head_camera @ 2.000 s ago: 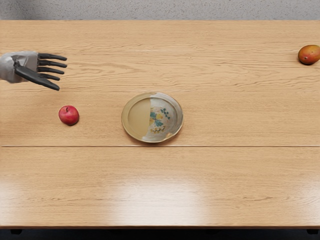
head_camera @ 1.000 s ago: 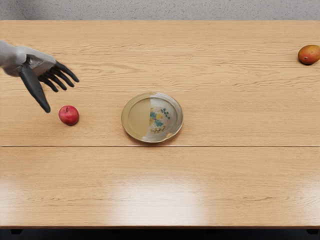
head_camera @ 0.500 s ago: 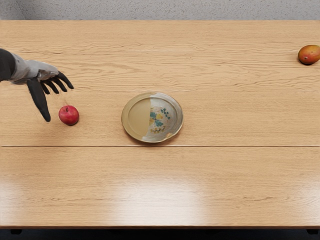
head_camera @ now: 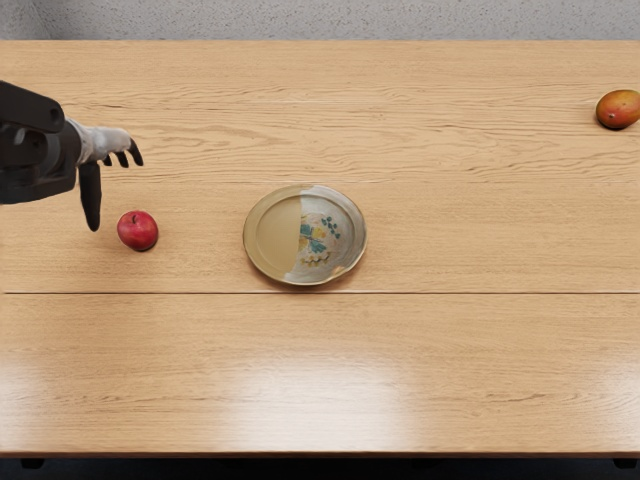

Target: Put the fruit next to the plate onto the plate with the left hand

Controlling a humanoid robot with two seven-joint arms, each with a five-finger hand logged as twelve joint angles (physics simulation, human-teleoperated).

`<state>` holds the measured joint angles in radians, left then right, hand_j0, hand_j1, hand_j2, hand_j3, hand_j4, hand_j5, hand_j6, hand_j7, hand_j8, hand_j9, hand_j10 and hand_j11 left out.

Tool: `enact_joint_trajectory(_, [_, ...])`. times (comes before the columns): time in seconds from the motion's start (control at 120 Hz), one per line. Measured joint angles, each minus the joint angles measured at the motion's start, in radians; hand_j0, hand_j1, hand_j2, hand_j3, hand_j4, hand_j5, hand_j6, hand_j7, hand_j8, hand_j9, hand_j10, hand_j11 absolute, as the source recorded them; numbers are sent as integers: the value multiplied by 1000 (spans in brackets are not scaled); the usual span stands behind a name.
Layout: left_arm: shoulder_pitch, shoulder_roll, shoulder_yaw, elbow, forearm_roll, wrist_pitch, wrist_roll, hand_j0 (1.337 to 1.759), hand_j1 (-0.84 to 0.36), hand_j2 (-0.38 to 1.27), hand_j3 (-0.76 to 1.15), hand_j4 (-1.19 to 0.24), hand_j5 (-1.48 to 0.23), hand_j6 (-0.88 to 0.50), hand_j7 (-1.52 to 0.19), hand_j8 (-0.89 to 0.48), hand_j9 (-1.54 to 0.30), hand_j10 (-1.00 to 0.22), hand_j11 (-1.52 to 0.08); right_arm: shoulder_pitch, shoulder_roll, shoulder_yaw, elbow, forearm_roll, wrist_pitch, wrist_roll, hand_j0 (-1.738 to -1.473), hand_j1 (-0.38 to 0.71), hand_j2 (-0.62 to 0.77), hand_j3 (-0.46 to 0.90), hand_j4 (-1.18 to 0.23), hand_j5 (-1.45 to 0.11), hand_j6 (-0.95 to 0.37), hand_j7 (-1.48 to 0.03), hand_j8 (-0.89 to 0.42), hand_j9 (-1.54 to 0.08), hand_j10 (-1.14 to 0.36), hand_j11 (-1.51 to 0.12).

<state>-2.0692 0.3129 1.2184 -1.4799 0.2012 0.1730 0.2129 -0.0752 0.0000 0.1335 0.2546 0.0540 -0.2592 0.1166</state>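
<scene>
left hand (head_camera: pixel 101 152): hovering open, fingers spread, thumb hanging down, gripping nothing
apple (head_camera: pixel 137 230): sitting just right of the thumb tip and a bit nearer the camera, not touching
plate (head_camera: pixel 304 234): lying well to the hand's right, beyond the apple
mango (head_camera: pixel 618 108): sitting far right, not the target
step: looks like it's reaching for the apple
doing it well: be lowering until thumb and fingers are straddling the apple before closing; an early close is risking a nudge that sends it rolling
right hand: not showing
</scene>
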Motion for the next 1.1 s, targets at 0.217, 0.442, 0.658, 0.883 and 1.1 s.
enact_joint_trajectory(0.217, [55,-63,0,28,-37,14,2,1658,53,49,0,-247,-321,-247,-321,-247,-321,-247,-321,0,0,0,0,0,0,0,-1658,-308,-7,0,-35,-45,-35,-45,-35,-45,-35,-45])
enact_joint_trajectory(0.442, [100,-104,-3,63,-80,43,2,1658,53,49,0,-247,-321,-247,-321,-247,-321,-247,-321,0,0,0,0,0,0,0,-1658,-308,-7,0,-35,-45,-35,-45,-35,-45,-35,-45])
enact_joint_trajectory(0.658, [143,-146,2,79,-85,141,0,1658,53,50,0,-247,-321,-247,-321,-247,-321,-247,-321,0,0,0,0,0,0,0,-1658,-308,-7,0,-35,-45,-35,-45,-35,-45,-35,-45])
enact_joint_trajectory(0.883, [175,-150,4,76,-85,175,0,1658,53,50,0,-247,-321,-247,-321,-247,-321,-247,-321,0,0,0,0,0,0,0,-1658,-308,-7,0,-35,-45,-35,-45,-35,-45,-35,-45])
enact_joint_trajectory(1.1, [203,-148,4,74,-86,177,-1,1658,53,50,0,-247,-321,-247,-321,-247,-321,-247,-321,0,0,0,0,0,0,0,-1658,-308,-7,0,-35,-45,-35,-45,-35,-45,-35,-45])
